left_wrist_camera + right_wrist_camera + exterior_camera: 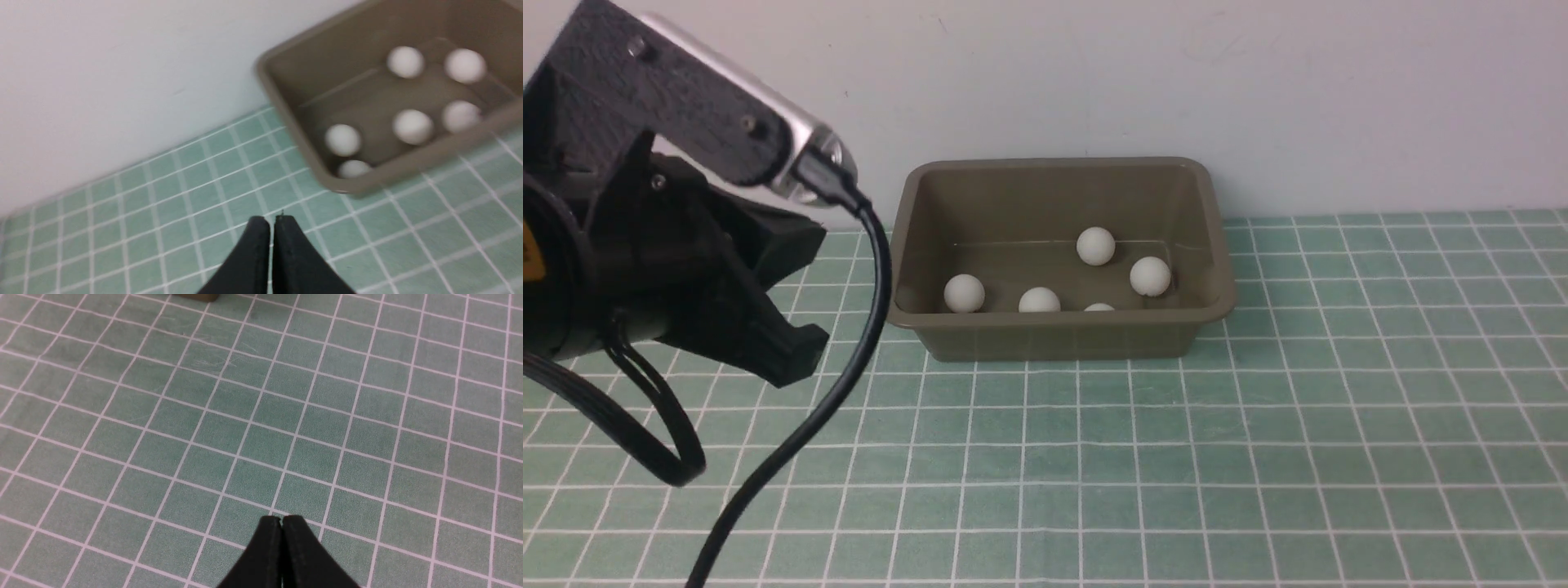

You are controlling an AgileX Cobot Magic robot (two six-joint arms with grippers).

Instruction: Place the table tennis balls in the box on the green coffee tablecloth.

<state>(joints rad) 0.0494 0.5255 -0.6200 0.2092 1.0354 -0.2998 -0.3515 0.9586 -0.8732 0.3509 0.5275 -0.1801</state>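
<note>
We see the box [1058,339], olive-brown and upright, standing on the green coffee tablecloth [1307,457] near its far edge, just before the pale wall [1045,82]. All six table tennis balls [412,126] lie inside it, as the left wrist view lets us count. From the front we make out only five: two sit towards the right side of the box, well clear of its near rim, and one lies towards the left. The near rim hides the lower part of another ball [1039,300] around the middle, and leaves us just the top of the one beside it [1099,308]. We cannot make out the sixth from there. In the left wrist view the box runs out of the picture and its rim covers part of a ball in the near left corner.

Our left arm [703,212] fills the left of the front view, cut off by the edge, with its cable [876,302] looping down over the cloth. The left gripper [271,228] has its fingers pressed together with nothing between them; they look blurred. The right gripper [282,524] is also pressed together and empty, over bare cloth; only its tips show, and a mere corner of the box comes into that view.
</note>
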